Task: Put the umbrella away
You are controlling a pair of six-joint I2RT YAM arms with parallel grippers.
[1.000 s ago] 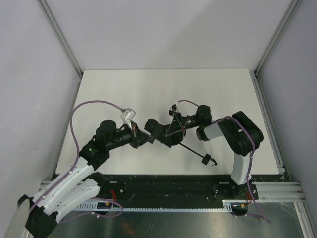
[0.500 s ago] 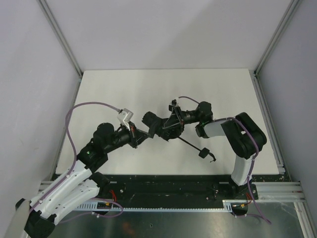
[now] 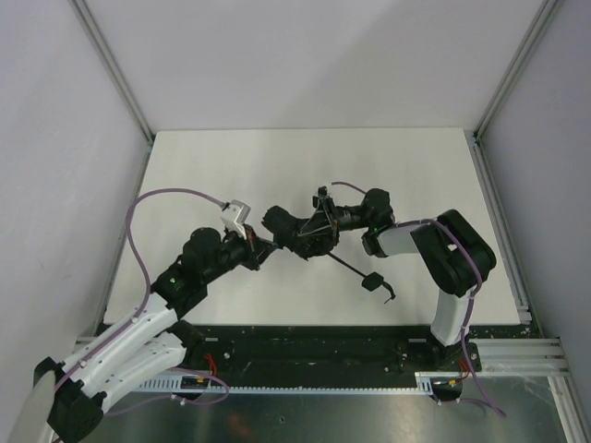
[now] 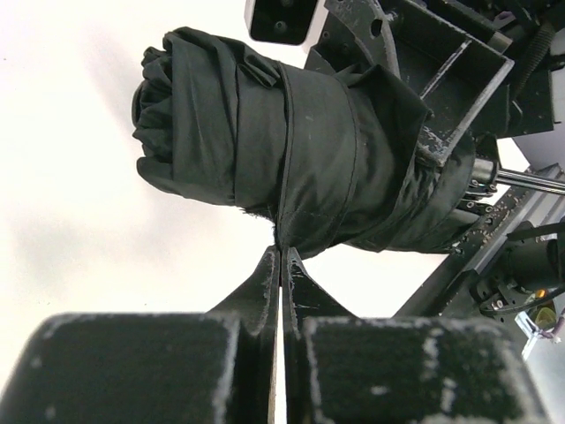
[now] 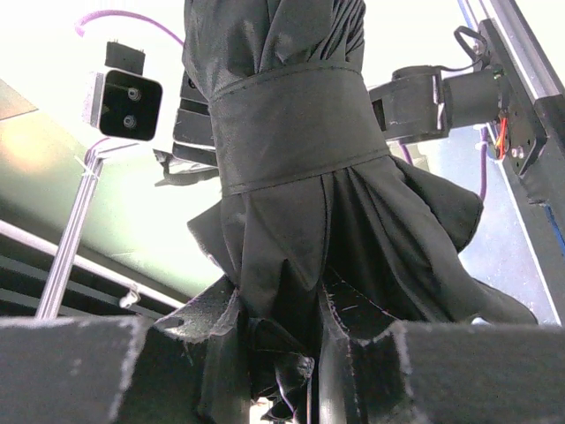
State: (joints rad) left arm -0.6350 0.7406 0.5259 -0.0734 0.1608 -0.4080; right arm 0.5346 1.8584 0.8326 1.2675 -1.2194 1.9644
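black umbrella (image 4: pixel 300 168) bundled; right hand (image 5: pixel 278 331) grasps it, left hand (image 4: pixel 281 258) clenched tight against its strap (image 4: pixel 259 132).

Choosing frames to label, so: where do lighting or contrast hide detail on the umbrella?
Top view: even light, sharp, but the umbrella is black against black arms, outline lost. Left wrist: table blown out white, fabric folds sharp. Right wrist: backlit, washed background; strap stitching readable, lower folds dark.
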